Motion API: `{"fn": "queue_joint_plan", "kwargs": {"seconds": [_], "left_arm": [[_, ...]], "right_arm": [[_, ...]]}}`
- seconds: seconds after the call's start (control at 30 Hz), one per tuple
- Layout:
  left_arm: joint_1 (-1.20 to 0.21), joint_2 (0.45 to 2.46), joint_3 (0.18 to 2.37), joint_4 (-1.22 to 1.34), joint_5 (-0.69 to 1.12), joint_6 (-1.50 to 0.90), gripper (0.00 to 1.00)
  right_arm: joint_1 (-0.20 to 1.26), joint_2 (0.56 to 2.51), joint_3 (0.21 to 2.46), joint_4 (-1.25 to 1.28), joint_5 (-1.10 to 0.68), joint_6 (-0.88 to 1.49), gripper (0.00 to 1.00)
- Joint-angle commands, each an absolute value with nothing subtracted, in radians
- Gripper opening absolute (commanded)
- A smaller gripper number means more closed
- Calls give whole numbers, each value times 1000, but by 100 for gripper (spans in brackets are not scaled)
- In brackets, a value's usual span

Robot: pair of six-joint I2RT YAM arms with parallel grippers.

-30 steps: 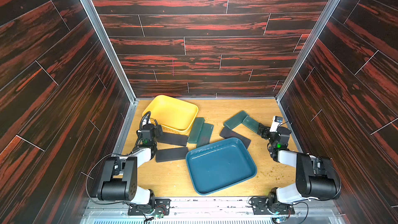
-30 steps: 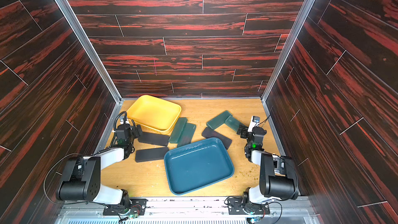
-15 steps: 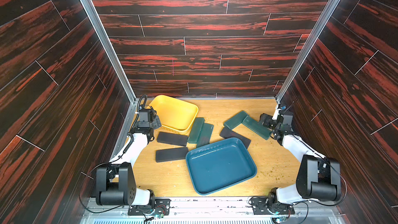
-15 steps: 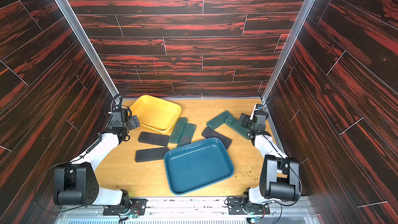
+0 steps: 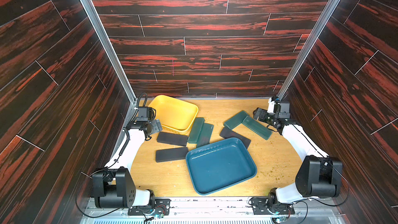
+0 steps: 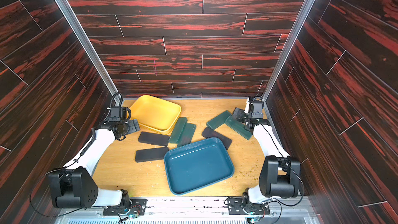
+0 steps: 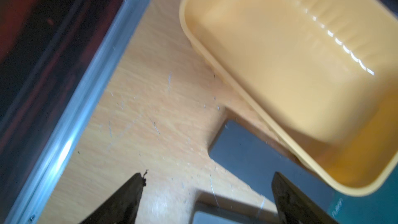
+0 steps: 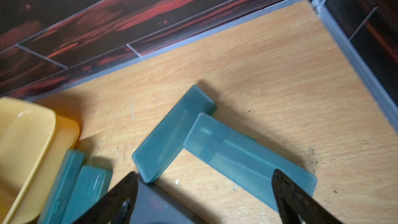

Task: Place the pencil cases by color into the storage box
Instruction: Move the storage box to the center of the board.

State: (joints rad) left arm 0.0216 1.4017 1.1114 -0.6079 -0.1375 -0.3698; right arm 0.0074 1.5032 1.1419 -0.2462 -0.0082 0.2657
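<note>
Writing shows in one spot only: pale letters on a green pencil case at the edge of the left wrist view, too blurred and cut off to read. The blue tray (image 5: 220,165) serves as landmark in both top views; it holds no pencil cases. Two black cases (image 5: 171,154) (image 5: 172,138) lie on the side of it toward the left arm, and a third black case (image 5: 235,137) is partly tucked behind its far rim. Two dark green cases (image 5: 196,129) (image 5: 205,134) lie side by side beyond its far corner, touching the yellow tray (image 5: 174,113), which is likewise bare inside. Two more green cases (image 5: 236,119) (image 5: 257,127) form an angle farther behind it, toward the right arm. The left gripper (image 5: 156,126) hangs beside the yellow tray, fingers spread and holding nothing. The right gripper (image 5: 258,114) hovers just beside the outer green case, fingers wide apart and bare. The left wrist view is motion-blurred, and only the fingertips (image 8: 129,186) show.
</note>
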Motion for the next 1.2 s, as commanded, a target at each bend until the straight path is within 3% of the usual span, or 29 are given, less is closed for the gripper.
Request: {"fn": "queue_joint_plan", "kwargs": {"seconds": [0.0, 0.6, 0.97, 1.17], "left_arm": [[21, 1381, 1129, -698, -56, -421, 94], [-15, 1360, 1104, -625, 43, -471, 94], [-283, 1407, 1200, -595, -67, -364, 95], [-425, 1419, 1178, -539, -103, -351, 95]], "right_arm": [[35, 1541, 1177, -328, -30, 236, 97], [175, 1543, 1197, -317, -48, 169, 95], [261, 1478, 1176, -276, -73, 279, 94], [261, 1409, 1172, -371, 88, 304, 94]]}}
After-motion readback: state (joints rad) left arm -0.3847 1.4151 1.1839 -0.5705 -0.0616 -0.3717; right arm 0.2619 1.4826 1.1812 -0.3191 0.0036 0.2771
